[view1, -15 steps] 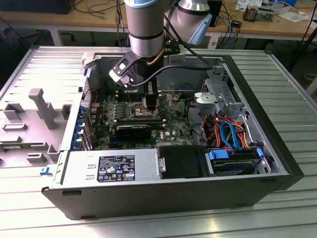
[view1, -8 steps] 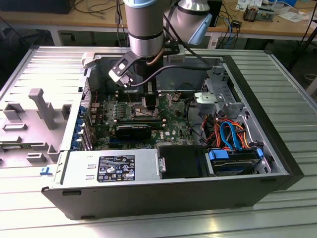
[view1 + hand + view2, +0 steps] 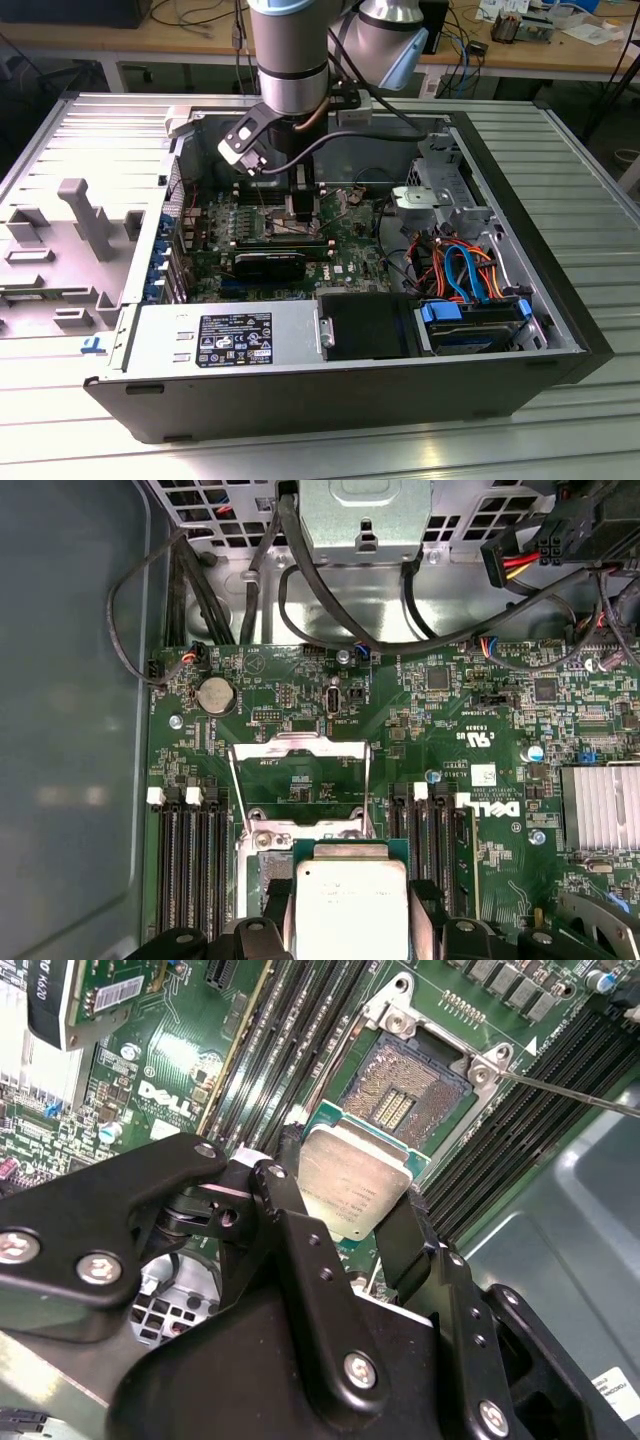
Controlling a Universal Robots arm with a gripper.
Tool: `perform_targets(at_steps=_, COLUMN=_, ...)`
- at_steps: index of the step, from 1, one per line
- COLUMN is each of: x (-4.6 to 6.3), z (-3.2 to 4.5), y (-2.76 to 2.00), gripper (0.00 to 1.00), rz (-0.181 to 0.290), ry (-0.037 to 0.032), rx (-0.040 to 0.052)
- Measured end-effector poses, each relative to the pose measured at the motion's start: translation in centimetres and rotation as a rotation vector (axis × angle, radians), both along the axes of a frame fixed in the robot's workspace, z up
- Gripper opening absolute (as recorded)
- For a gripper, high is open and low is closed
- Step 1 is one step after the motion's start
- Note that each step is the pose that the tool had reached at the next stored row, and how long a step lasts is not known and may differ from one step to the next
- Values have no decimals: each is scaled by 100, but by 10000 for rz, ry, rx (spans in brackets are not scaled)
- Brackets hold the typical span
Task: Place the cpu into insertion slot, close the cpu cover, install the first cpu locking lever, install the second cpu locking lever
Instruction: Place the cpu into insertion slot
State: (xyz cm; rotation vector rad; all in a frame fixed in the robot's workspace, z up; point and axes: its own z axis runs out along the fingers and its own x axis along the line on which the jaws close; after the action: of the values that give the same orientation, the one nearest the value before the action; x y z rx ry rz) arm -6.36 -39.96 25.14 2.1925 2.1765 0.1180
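My gripper [image 3: 350,1188] is shut on the cpu [image 3: 355,1182], a flat square chip with a dull silvery top, its black fingers [image 3: 285,1200] pressing two opposite edges. The chip hangs just above the green board, partly over one edge of the insertion slot [image 3: 400,1090], whose pin field lies bare inside a silver rim. In the first wrist view the cpu [image 3: 350,900] sits between the fingertips, and the cpu cover [image 3: 300,745] stands flipped up behind the socket. A thin locking lever [image 3: 570,1092] sticks out, unlatched. In the exterior view the gripper [image 3: 303,205] reaches down into the open case.
Long black memory slots [image 3: 190,860] flank the socket on both sides. A finned silver heatsink [image 3: 600,805], a coin battery [image 3: 213,693] and black cables [image 3: 300,590] lie around it. Power supply [image 3: 230,340] and drive bay with coloured cables [image 3: 465,270] fill the case's near side.
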Motion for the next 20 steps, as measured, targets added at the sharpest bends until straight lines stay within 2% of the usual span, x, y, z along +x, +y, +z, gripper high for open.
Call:
perform_targets(at_steps=7, x=-12, z=0, y=1, gripper=55, rz=0, ry=0, rx=0)
perform_targets(at_steps=13, x=-16, z=-1, y=38, gripper=55, rz=0, ry=0, rx=0)
perform_targets(at_steps=20, x=-34, z=-16, y=43, gripper=55, rz=0, ry=0, rx=0)
